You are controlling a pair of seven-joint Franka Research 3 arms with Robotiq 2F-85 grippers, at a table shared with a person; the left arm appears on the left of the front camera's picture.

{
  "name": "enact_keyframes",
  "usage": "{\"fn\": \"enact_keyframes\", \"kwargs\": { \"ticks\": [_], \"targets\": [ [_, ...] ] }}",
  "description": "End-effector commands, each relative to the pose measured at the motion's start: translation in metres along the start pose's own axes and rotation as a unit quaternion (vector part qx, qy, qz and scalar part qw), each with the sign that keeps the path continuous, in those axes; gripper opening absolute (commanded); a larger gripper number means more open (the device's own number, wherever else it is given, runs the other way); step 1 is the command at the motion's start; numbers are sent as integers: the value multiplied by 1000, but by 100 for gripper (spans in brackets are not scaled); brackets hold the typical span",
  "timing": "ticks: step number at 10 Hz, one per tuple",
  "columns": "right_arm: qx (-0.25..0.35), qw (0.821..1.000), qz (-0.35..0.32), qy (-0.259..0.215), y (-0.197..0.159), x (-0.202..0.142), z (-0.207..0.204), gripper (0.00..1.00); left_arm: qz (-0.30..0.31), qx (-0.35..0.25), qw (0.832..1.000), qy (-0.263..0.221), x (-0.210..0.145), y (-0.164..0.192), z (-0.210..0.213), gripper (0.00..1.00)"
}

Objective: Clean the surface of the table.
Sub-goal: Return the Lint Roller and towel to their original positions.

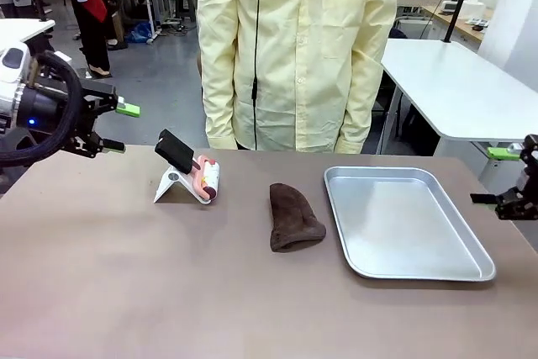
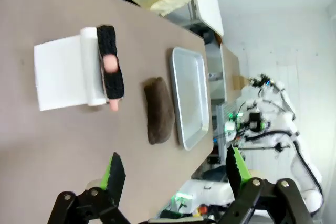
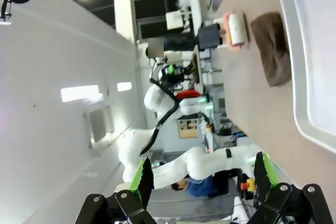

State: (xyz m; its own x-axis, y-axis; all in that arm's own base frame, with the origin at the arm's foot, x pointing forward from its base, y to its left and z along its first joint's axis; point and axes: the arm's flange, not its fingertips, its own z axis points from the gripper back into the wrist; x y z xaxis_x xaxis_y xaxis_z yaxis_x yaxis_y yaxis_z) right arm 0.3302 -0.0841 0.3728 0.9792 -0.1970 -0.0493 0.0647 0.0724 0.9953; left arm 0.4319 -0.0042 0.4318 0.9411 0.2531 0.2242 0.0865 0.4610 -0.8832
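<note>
Two grippers, both wide open and holding nothing. The left gripper (image 1: 113,128) hangs at the left edge of the table (image 1: 101,283), raised above the taupe top with its green-tipped fingers spread apart. In its own wrist view the table surface stretches away ahead of the fingers (image 2: 114,172), so the top lies below and in front of it.

Nearest to that gripper is a lint roller (image 1: 206,180) with a black handle, propped on a white stand (image 1: 172,184); in the front view it sits just past the fingertips, toward the middle of the table. Further along is a dark brown cloth (image 1: 292,218), then a shiny metal tray (image 1: 403,223).

The right gripper (image 1: 503,176) sits off the right edge of the table, beside the tray's far corner, also up in the air with jaws apart. From its wrist view the tray (image 3: 315,56) is closest, then the cloth (image 3: 272,48), then the roller (image 3: 234,29), with the tabletop running off ahead of the fingers (image 3: 143,179).

A person in a pale yellow coat (image 1: 294,48) stands at the far side, well beyond both grippers.
</note>
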Motion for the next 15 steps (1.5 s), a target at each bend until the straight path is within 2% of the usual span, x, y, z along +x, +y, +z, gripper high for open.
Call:
{"fn": "enact_keyframes", "kwargs": {
  "ticks": [1, 2, 15],
  "targets": [
    [-26, 999, 7, 30, -13, -18, -29, 100, -17, 9, 1000, 19, -5, -7, -7, 100],
    [0, 1000, 0, 0, 0, 0, 0, 100, -17, 9, 1000, 19, -5, -7, -7, 100],
    [0, 1000, 0, 0, 0, 0, 0, 100, -17, 9, 1000, 19, -5, -7, -7, 100]
  ]
}}
